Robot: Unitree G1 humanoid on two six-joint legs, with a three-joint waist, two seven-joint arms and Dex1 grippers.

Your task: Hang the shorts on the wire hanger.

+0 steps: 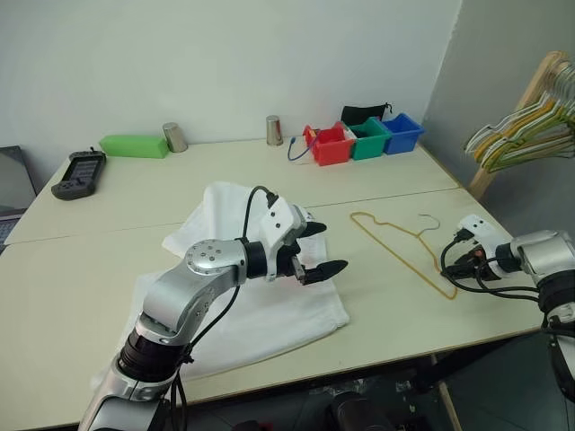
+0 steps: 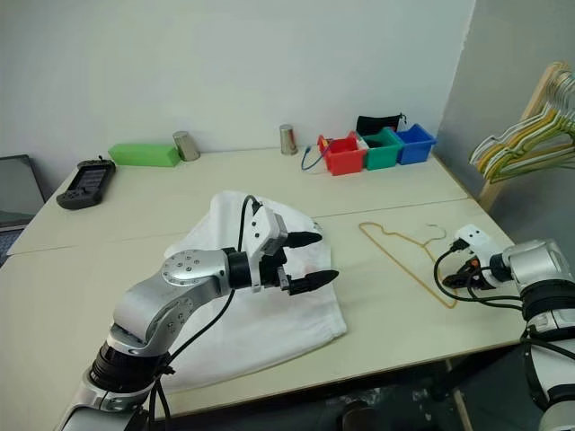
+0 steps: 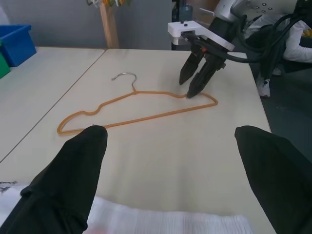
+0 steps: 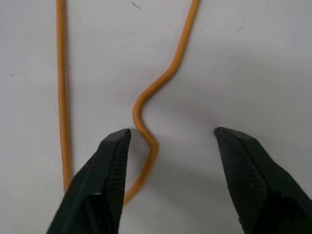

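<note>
The white shorts [image 1: 269, 316] lie wrinkled on the table's near left part. My left gripper [image 1: 334, 247] hovers just above their right side, open and empty, pointing toward the hanger. The orange wire hanger [image 1: 395, 241] lies flat on the table to the right, with its grey hook [image 3: 123, 75] toward the far side. My right gripper [image 3: 192, 87] points down at the hanger's near corner. In the right wrist view its fingers [image 4: 109, 161] stand apart on the tabletop, with a bend of the hanger wire [image 4: 146, 97] between them, close to one finger.
Red, green and blue bins [image 1: 362, 139] stand at the far edge, with two metal cups [image 1: 274, 129], a green box [image 1: 133, 145] and a black handset [image 1: 78, 173]. A bunch of hangers [image 1: 526, 135] hangs on a wooden rack beyond the table's right edge.
</note>
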